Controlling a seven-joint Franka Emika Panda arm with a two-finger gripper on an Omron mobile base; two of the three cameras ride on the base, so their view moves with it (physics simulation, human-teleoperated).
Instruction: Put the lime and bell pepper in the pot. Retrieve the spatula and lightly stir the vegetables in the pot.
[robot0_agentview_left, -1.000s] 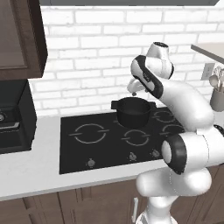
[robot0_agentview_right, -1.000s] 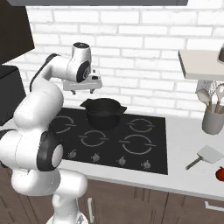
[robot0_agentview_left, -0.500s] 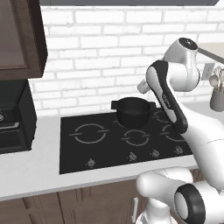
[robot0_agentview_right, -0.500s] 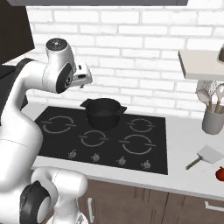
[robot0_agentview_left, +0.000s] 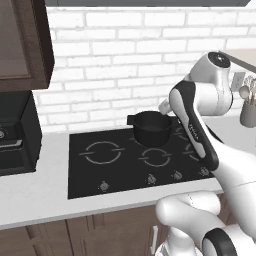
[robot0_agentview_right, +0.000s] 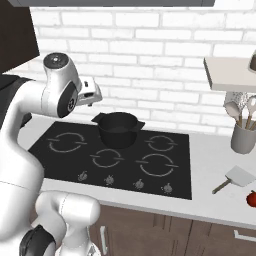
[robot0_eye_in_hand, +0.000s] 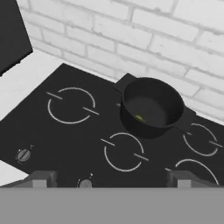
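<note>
Black matte pot (robot0_agentview_right: 118, 129) with two short side handles is sitting on the rear burner of the black cooktop (robot0_agentview_right: 75, 159); a small yellow-green lime (robot0_eye_in_hand: 139, 117) is lying on its bottom. Pincer (robot0_eye_in_hand: 111, 178) is hanging high over the front of the cooktop, jaws spread fully wide and gripping nothing; pot is lying ahead of and below it, well apart. Pale grey spatula (robot0_agentview_right: 234, 178) with flat squarish head and thin handle is lying on the white tabletop (robot0_agentview_right: 215, 192) right of the cooktop, with the red bell pepper (robot0_agentview_right: 251, 198) just beside it at the edge, both far from the pincer. Grey holder with spoons (robot0_agentview_right: 243, 130) is standing behind them.
</note>
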